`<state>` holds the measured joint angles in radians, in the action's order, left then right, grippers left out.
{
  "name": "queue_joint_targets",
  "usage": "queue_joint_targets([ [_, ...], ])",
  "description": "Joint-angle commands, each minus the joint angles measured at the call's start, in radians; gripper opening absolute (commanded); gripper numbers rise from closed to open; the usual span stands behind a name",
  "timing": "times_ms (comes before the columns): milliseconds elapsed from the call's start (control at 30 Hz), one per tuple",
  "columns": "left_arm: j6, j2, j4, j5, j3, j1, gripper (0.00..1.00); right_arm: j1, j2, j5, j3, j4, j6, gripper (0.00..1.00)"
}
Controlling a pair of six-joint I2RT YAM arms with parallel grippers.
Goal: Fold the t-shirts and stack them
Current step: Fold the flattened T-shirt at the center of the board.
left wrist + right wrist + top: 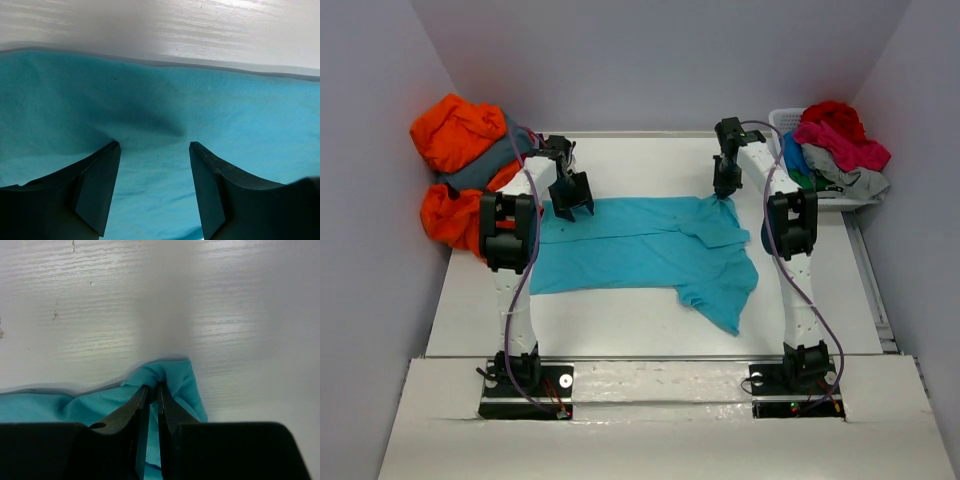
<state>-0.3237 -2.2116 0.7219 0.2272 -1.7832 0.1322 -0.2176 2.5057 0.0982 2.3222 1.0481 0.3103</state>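
One turquoise t-shirt (630, 250) | left gripper (155, 145) agape above it | right gripper (152, 388) pinches its edge, tips hidden

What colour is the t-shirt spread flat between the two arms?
Turquoise; the t-shirt shows best in the top external view.

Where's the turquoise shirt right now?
In the overhead view the turquoise t-shirt lies spread across the middle of the table, its far right corner pinched in the right tool.
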Motion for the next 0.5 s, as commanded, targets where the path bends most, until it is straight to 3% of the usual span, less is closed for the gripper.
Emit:
queue_joint_targets([
  [0, -0.021, 0.027, 0.013, -0.032, 0.051, 0.004, 0.69, -0.009, 0.015, 0.018, 0.054, 0.018, 0.004, 0.17],
  [467, -0.069, 0.079, -0.038, -0.017, 0.186, -0.005, 0.68, 0.053, 0.030, -0.006, 0.128, 0.084, 0.036, 0.18],
])
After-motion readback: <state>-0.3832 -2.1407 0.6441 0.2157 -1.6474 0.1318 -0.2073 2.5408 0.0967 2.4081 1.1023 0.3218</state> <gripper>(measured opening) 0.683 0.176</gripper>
